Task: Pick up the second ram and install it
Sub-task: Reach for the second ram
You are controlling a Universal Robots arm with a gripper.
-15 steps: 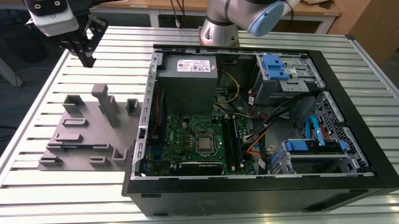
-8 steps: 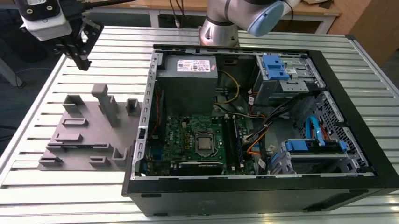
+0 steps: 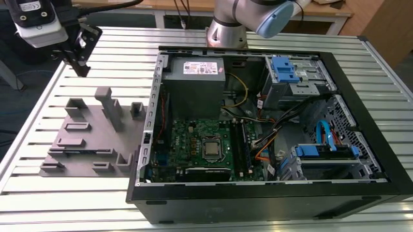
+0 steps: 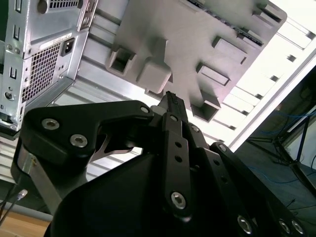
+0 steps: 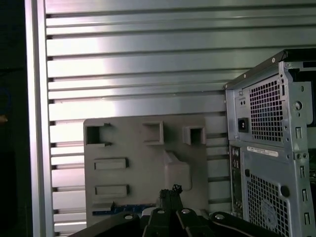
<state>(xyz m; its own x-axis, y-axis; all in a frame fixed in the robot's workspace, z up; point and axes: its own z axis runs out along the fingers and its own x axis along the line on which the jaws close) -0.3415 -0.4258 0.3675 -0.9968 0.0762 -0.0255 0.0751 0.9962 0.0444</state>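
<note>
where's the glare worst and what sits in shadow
Second wrist view: the table blows out white, the end effector a dark silhouette; first wrist view: bright bands across the table; exterior view: even light, computer case interior dimmer.

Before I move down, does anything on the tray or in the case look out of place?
Nothing stands out. The tray sits flat beside the open case, posts upright; the ram stands on its long edge in its holder near one edge of the tray. The gripper, shut and empty, hangs near the tray.
</note>
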